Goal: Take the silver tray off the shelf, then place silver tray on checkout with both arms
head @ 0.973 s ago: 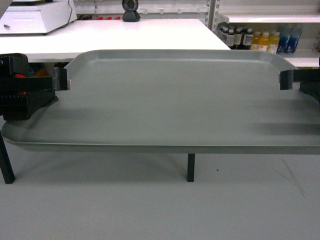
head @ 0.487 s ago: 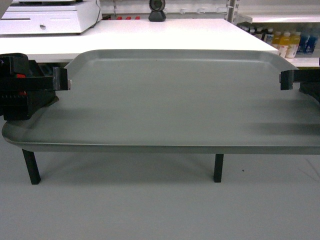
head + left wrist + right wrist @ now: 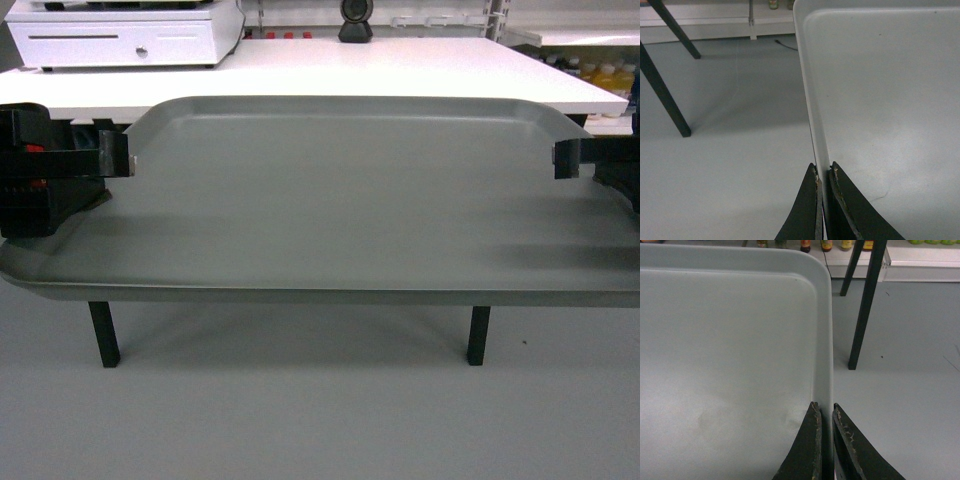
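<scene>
Silver tray (image 3: 340,210) is held level in the air, filling the lower and middle frame of the head view, above the grey floor (image 3: 300,410). Left claw (image 3: 118,158) is clamped on the tray's left rim, arm reaching in horizontally from the left edge; red marks are seen on it. Right claw (image 3: 566,160) is clamped on the right rim, also horizontal. In both wrist views the rim is pinched between the jaws. Behind, the white table (image 3: 400,70) on black legs is seen, with a scanner (image 3: 355,18) at top centre and a white cash drawer (image 3: 120,40) at upper left.
</scene>
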